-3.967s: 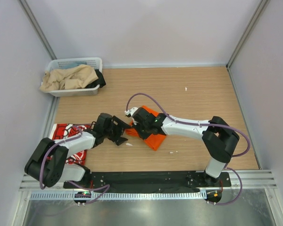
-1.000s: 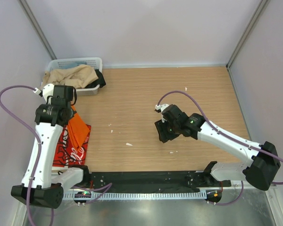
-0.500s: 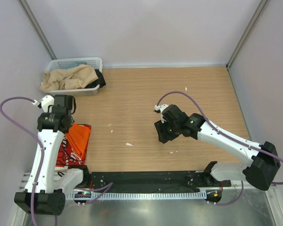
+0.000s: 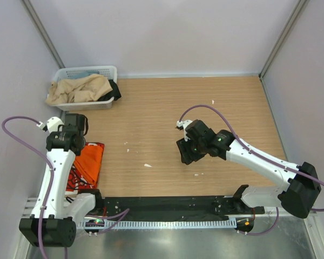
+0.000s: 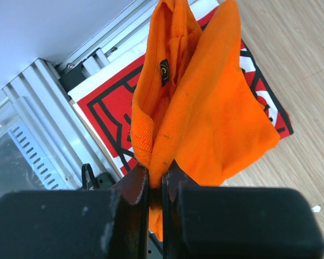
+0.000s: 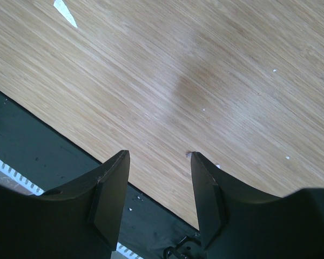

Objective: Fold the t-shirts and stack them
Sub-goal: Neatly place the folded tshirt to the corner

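Note:
The orange t-shirt point(image 5: 205, 113) hangs folded from my left gripper point(image 5: 155, 174), whose jaws are shut on its edge. It hangs over the red t-shirt point(image 5: 110, 105), which lies flat at the table's near left corner. From above, the orange t-shirt point(image 4: 89, 162) covers most of the red t-shirt point(image 4: 74, 181), under my left gripper point(image 4: 70, 141). My right gripper point(image 4: 184, 154) hovers over bare wood in the middle of the table. In the right wrist view that right gripper point(image 6: 157, 161) stands open and holds nothing.
A white slatted basket point(image 4: 67, 73) with beige and dark clothes stands at the far left corner. A black base rail point(image 4: 167, 205) runs along the near edge. Small white scraps point(image 4: 147, 165) lie on the wood. Metal frame posts rise at the corners.
My left arm has carried the orange t-shirt from the middle of the table to the left and lowered it over the red one. The right arm has drawn back and has since stayed still.

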